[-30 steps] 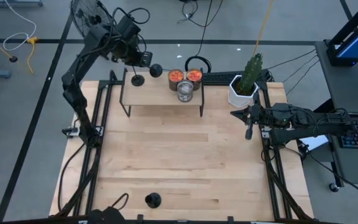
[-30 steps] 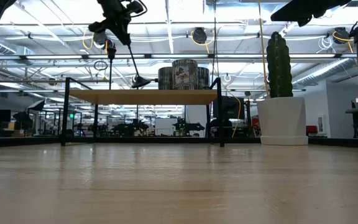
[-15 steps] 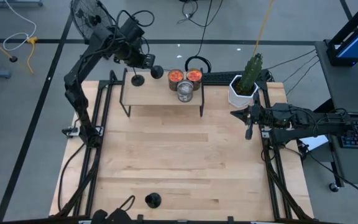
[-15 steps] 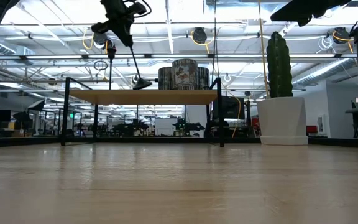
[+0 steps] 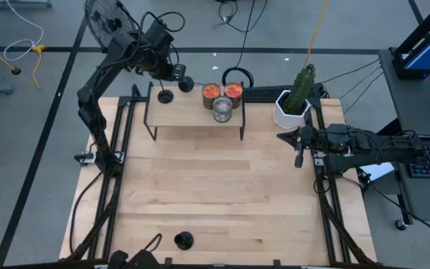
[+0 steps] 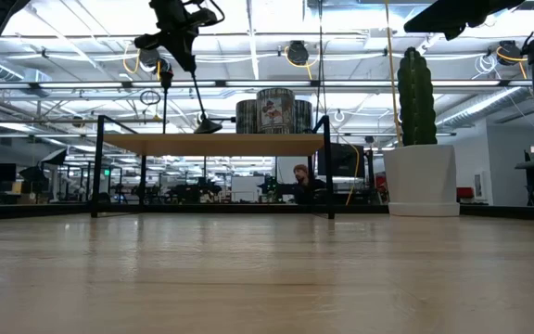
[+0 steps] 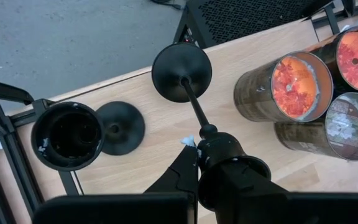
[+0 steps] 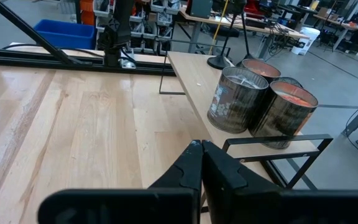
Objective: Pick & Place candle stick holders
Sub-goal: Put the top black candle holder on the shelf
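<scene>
Left wrist view: left pincer [image 7: 194, 155] clenched on candle stick holder [image 7: 182, 65], hovering above shelf [image 7: 160, 146].
Tilted base; risk of toppling against cans [image 7: 283, 87] beside it if released unevenly.

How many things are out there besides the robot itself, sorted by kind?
candle stick holders: 3
tins: 3
potted cactus: 1
wooden shelf: 1
Total: 8

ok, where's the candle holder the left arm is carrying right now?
In the high view, the held candle holder is in the left gripper at the raised shelf's back-left end, between the placed holder and the candle jars.
</scene>
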You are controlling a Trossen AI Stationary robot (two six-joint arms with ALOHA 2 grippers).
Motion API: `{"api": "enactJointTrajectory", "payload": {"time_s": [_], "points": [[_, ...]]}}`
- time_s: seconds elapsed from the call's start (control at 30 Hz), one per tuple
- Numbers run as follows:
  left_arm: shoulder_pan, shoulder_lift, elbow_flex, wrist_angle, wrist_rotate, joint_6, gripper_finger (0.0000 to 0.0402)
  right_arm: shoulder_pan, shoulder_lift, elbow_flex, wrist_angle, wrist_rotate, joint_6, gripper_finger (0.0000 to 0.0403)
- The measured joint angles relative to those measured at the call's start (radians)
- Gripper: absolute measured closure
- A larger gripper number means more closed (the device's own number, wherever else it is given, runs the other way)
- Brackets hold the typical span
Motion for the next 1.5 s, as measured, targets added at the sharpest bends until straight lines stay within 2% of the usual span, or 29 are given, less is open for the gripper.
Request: {"api": "enactJointTrajectory", "payload": {"time_s": [0.3, 0.53, 0.83, 1.3, 1.5], "points": [[-0.002, 0.000, -0.006, 0.001, -0.008, -0.004, 0.0386, 0.000, 0.000, 0.000, 0.000, 0.000, 0.000, 0.0403], [-0.018, 0.000, -0.084, -0.001, -0.012, -0.006, 0.0386, 0.000, 0.000, 0.000, 0.000, 0.000, 0.000, 0.0403], [-0.016, -0.001, -0.084, 0.000, -0.026, -0.005, 0.0386, 0.000, 0.000, 0.000, 0.000, 0.000, 0.000, 0.0403], [-0.009, -0.018, -0.084, 0.000, 0.014, -0.024, 0.0378, 0.000, 0.000, 0.000, 0.000, 0.000, 0.000, 0.0403], [-0.009, -0.020, -0.084, 0.000, 0.045, -0.012, 0.0386, 0.000, 0.000, 0.000, 0.000, 0.000, 0.000, 0.0403]]}}
